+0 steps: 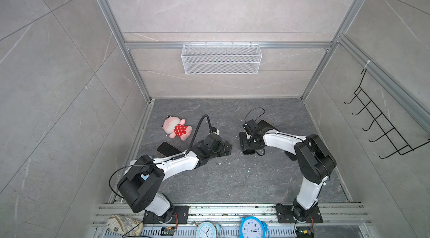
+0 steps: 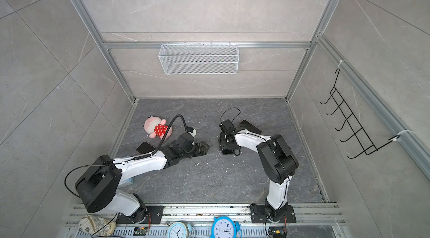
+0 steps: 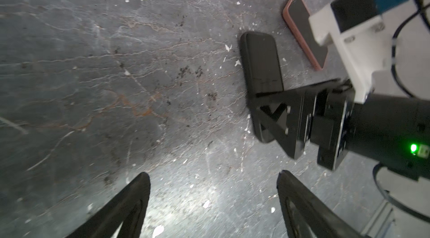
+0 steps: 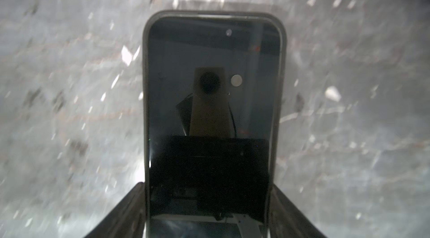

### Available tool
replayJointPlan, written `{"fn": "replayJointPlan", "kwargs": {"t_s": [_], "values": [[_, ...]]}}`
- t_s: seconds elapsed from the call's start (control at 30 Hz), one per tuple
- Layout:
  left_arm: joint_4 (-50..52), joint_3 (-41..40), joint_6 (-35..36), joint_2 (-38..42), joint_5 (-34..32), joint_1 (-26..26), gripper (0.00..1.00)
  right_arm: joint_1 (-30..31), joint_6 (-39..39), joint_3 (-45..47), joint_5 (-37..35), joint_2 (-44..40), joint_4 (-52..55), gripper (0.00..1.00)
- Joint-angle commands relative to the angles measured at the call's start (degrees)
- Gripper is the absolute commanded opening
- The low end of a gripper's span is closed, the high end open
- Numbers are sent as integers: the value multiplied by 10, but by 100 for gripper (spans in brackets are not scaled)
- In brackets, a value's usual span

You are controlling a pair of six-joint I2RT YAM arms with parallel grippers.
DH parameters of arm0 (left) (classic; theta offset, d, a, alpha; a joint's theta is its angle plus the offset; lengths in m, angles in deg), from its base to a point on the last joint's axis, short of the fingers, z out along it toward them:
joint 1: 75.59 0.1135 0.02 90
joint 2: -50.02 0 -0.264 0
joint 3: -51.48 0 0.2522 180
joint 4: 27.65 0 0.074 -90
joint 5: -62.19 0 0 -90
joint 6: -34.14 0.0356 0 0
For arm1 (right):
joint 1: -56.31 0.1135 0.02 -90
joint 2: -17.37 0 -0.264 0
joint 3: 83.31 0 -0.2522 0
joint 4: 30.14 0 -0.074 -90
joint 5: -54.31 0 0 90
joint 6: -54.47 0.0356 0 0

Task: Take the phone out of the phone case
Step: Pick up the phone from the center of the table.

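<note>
Phone (image 4: 213, 73) is seen screen-up inside the dark phone case (image 4: 145, 85), whose rim is wrapped around every visible edge, so no part of the separation appears to be done. The pair is placed low on the grey floor (image 1: 232, 178) near the middle of the cell; whether the gripped end is lifted cannot be told. That end is flanked by the right gripper (image 4: 208, 186), whose fingers (image 4: 125, 213) are pressed against the case's two long sides. The case is judged to be clamped there so that it can be steadied while the phone is worked free. The left gripper (image 3: 213, 175) is held spread wide over bare floor, with nothing between its tips, near the case but not touching it, probably so that it can be brought in to push or peel. A pink-rimmed phone (image 3: 302, 29) is lying beyond, apart from the case, and another phone (image 1: 168, 148) beside the left arm. The white mesh basket (image 1: 221, 58) on the back wall is seen to hold nothing. The plush toy (image 1: 176, 128) is lying clear of both arms.
</note>
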Motion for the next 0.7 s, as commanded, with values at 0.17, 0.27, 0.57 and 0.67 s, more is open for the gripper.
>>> {"fn": "replayJointPlan", "kwargs": {"t_s": [0.17,0.27,0.57,0.67], "values": [[-121,-15,-66,-40,49,6,86,12,-45,47,121,-96,-79,42],[-150,-24,-80,-47,61,10,86,27,-66,55,142,-114,-82,41],[-209,-57,-114,-47,73,29,80,47,-85,74,174,-137,-87,38],[-238,-70,-123,-46,91,41,79,52,-89,77,175,-141,-86,38]]}}
